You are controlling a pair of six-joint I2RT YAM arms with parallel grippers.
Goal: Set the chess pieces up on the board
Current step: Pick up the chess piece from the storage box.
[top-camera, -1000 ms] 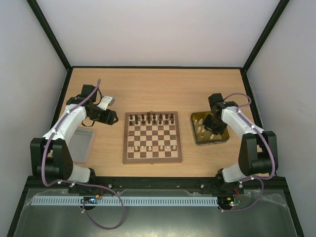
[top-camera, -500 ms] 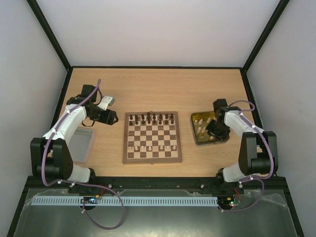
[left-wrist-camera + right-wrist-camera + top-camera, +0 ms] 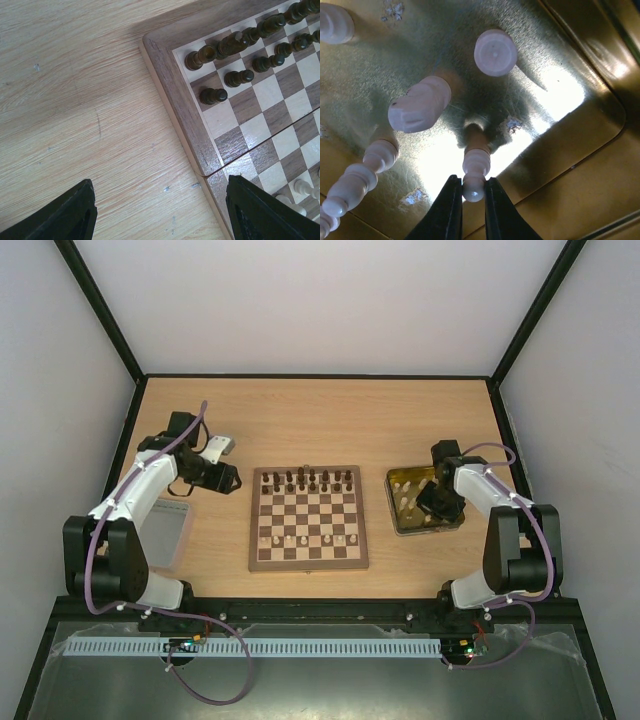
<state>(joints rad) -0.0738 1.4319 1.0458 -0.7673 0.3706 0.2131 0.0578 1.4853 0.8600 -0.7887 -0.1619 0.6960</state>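
Currently right gripper [image 3: 472,189] pinches a cream piece [image 3: 476,167] in the tray [image 3: 580,150] by the counter's right edge, left gripper [image 3: 162,210] wide, empty: advise lifting vertically, clear of neighbours [image 3: 420,105].

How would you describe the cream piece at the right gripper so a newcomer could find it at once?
Start at the yellow metal tray right of the board. Near its rounded corner is a slim cream piece. Unlike the knight beside it, it alone is pinched by the right gripper.
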